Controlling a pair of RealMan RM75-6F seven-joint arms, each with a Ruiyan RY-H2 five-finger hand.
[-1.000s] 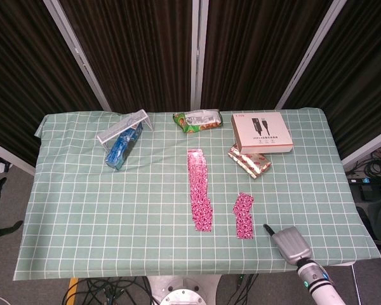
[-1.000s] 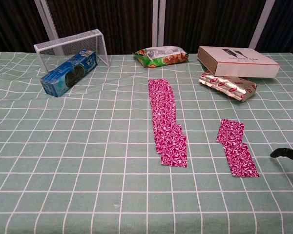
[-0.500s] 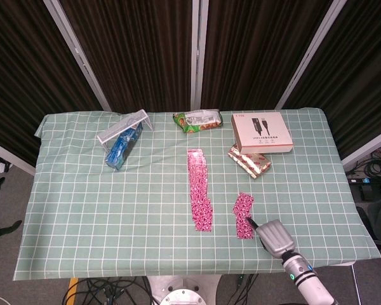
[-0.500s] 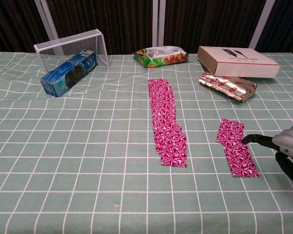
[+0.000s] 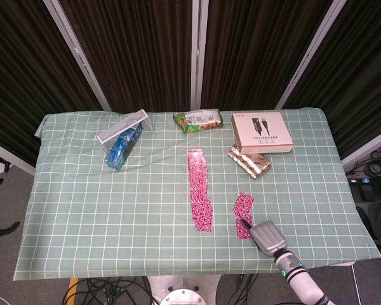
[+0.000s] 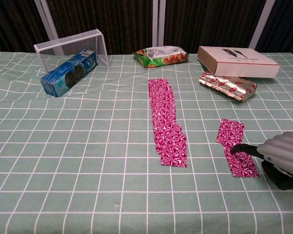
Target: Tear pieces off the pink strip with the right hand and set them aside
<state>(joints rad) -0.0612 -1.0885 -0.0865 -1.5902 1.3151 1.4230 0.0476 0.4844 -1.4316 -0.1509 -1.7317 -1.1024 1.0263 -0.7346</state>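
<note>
Two pink pieces lie on the checked green surface: the long pink strip [image 5: 199, 190] runs from the middle toward the near edge, and a shorter torn piece [image 6: 237, 147] sits just to its right, apart from it. Over the near end of that torn piece hangs the right hand [image 5: 265, 236], reaching in from the near right corner; one dark finger [image 6: 242, 147] points out over the pink foil, though whether it touches cannot be told. How the rest of the fingers lie is hidden under the grey back of the hand, so I cannot tell whether they are spread or closed, and nothing shows as held. Toward the far left corner a white wire rack [image 5: 125, 128] stands over a blue box [image 6: 68, 73]. Near the far edge, at its middle, lies a green snack bag [image 5: 197, 120]; to its right is a white carton [image 5: 261, 132], with a red and silver packet [image 6: 228, 85] just in front of it. Only the right hand appears in the chest view.
</note>
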